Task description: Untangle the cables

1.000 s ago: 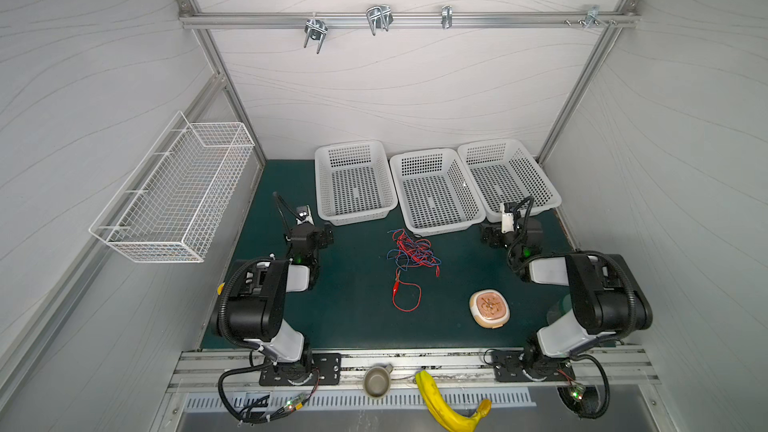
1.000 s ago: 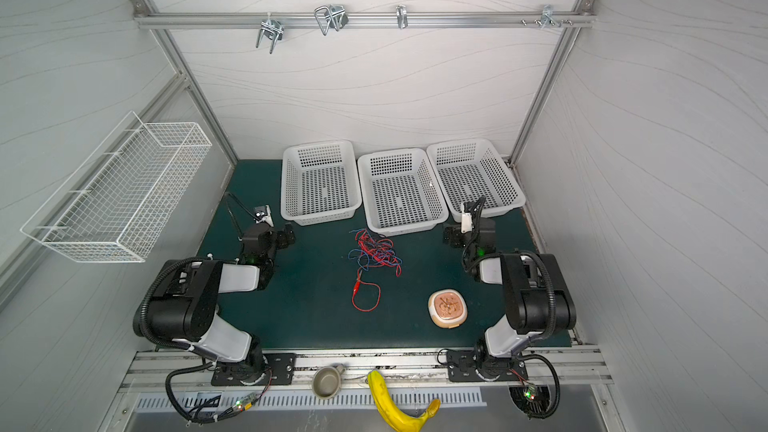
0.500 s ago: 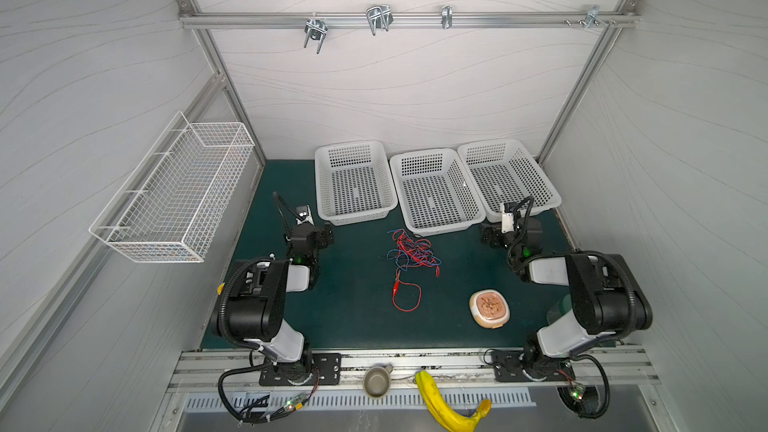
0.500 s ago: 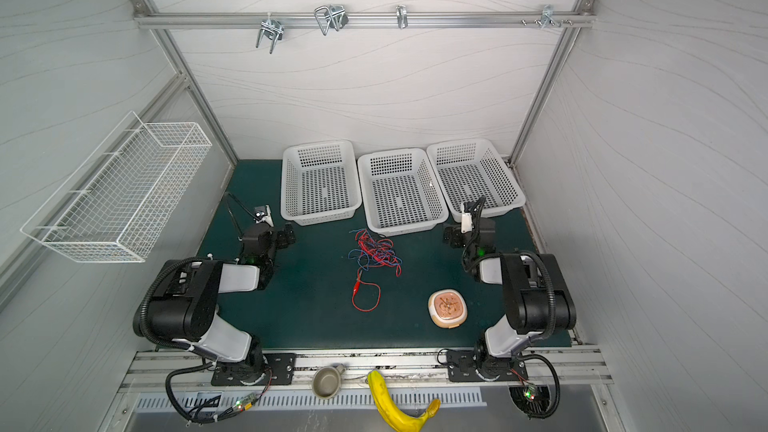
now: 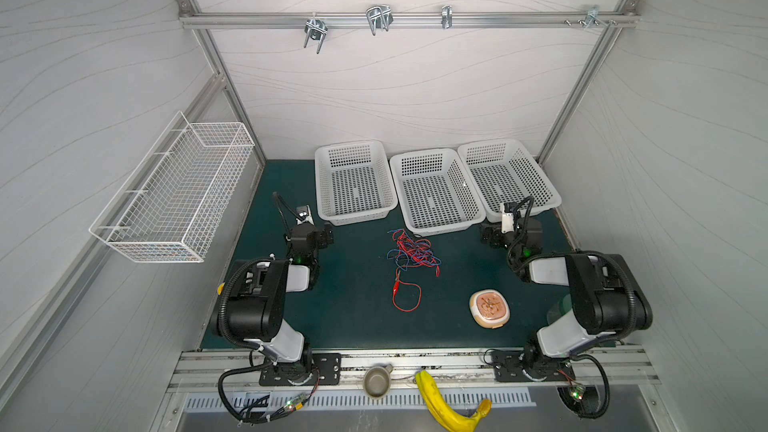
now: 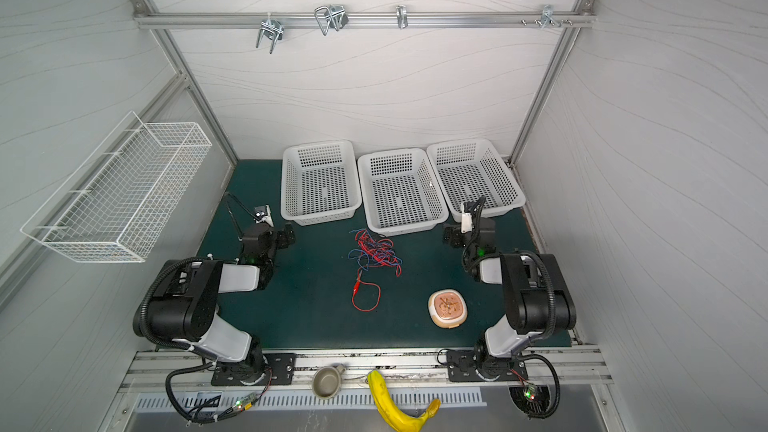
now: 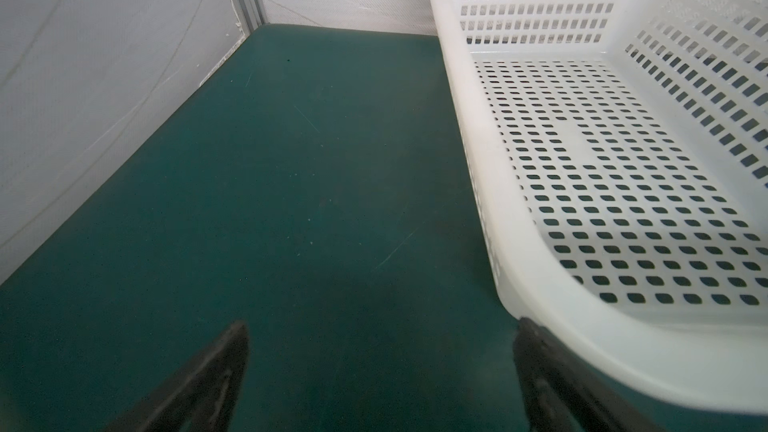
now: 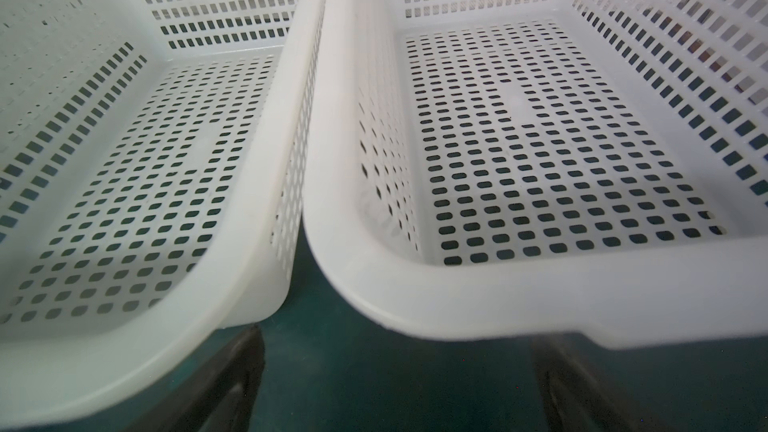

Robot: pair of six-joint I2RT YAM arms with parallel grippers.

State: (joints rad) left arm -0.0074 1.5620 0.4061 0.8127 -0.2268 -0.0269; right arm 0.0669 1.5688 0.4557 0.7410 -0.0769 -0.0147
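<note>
Tangle of thin red, blue, black cables (image 5: 412, 253): ctr of dark green counter (image 5: 353, 317), just before middle white perforated plastic basket (image 5: 446, 227). Left hand (image 7: 380, 326) wide, empty. Right hand (image 8: 397, 334) wide, empty. Both well apart fr. cables.

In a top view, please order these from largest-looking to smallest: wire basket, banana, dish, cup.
1. wire basket
2. banana
3. dish
4. cup
The wire basket hangs high, nearer the camera, so it may look too large.
</note>
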